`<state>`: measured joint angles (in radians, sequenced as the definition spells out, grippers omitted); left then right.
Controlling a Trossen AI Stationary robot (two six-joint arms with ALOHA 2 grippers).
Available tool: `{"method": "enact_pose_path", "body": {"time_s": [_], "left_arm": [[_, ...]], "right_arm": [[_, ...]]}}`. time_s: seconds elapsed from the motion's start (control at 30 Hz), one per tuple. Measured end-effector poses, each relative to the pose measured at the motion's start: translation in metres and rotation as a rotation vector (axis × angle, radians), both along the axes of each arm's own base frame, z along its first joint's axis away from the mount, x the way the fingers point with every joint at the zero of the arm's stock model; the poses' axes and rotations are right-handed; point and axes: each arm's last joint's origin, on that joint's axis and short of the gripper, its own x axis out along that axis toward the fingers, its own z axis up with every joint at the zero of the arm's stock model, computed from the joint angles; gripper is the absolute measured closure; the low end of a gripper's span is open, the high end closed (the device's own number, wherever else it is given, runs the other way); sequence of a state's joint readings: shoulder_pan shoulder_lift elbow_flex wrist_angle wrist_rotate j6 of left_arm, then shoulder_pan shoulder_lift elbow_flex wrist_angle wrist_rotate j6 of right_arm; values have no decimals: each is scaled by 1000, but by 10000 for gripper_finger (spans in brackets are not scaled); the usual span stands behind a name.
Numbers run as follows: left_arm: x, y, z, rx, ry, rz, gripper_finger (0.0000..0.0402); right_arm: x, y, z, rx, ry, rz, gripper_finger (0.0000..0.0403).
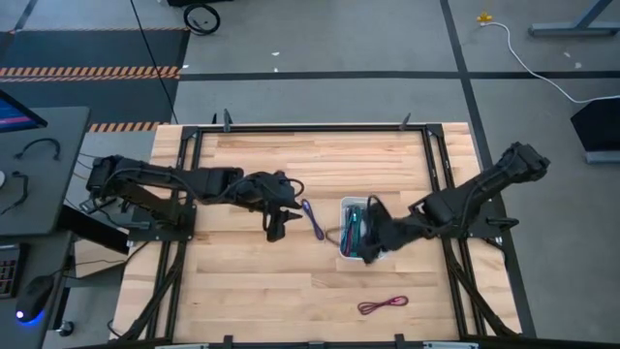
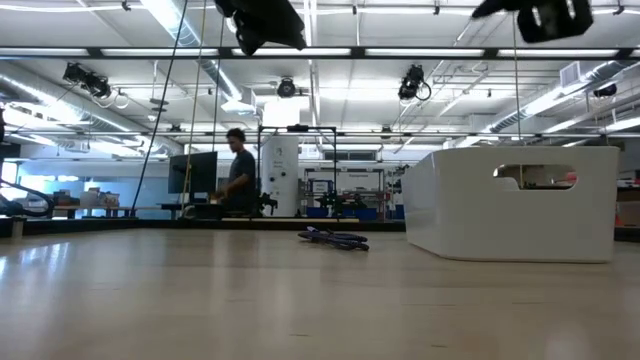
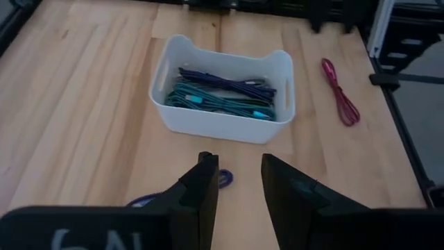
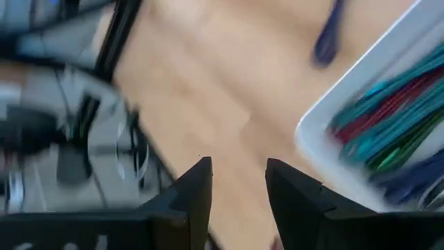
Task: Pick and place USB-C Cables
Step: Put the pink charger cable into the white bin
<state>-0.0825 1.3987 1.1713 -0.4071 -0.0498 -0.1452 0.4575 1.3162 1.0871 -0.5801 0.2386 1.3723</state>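
Beside the white tray (image 1: 351, 206), the left gripper (image 1: 275, 231) hangs with jaws partly open and empty while the right gripper sweeps past, its empty jaws closing, most USB-C Cables (image 3: 225, 96) already binned, a purple cable (image 1: 312, 219) and a maroon cable (image 1: 382, 305) left on the tabletop (image 1: 252, 281).

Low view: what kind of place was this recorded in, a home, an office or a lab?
Most likely a robotics lab or industrial workshop. Behind the wooden table the low view shows a big open hall with strip lights, ceiling-mounted cameras and equipment benches where a person stands; the high view shows hazard-striped floor marking.
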Motion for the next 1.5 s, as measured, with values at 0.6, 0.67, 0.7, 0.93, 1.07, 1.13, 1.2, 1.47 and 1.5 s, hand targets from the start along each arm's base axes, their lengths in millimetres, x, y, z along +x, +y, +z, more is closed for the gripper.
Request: {"method": "enact_pose_path", "body": {"time_s": [0.6,0.67,0.7,0.93,1.07,1.13,1.2,1.47,1.5], "left_arm": [[-3,-9,-3,-17,38,-11,285],[-3,-8,-3,-21,40,-7,285],[-3,-9,-3,-29,41,-1,285],[-3,-8,-3,-75,47,44,285],[-4,-8,-4,-96,57,65,285],[-4,-7,-4,-96,55,85,285],[-4,-7,-4,-91,52,107,285],[-3,-4,-4,-55,39,157,285],[-3,-4,-4,-54,39,158,285]], "right_arm": [[-13,110,-59,130,341,761,281],[-12,116,-69,66,336,845,281],[-11,118,-74,33,334,874,281],[-8,132,-116,-192,365,984,250],[-8,137,-135,-320,378,1033,216],[-9,139,-140,-368,378,1047,204],[-10,141,-142,-416,368,1038,198],[-15,142,-162,-513,416,971,214],[-15,142,-163,-507,422,961,220]]}}
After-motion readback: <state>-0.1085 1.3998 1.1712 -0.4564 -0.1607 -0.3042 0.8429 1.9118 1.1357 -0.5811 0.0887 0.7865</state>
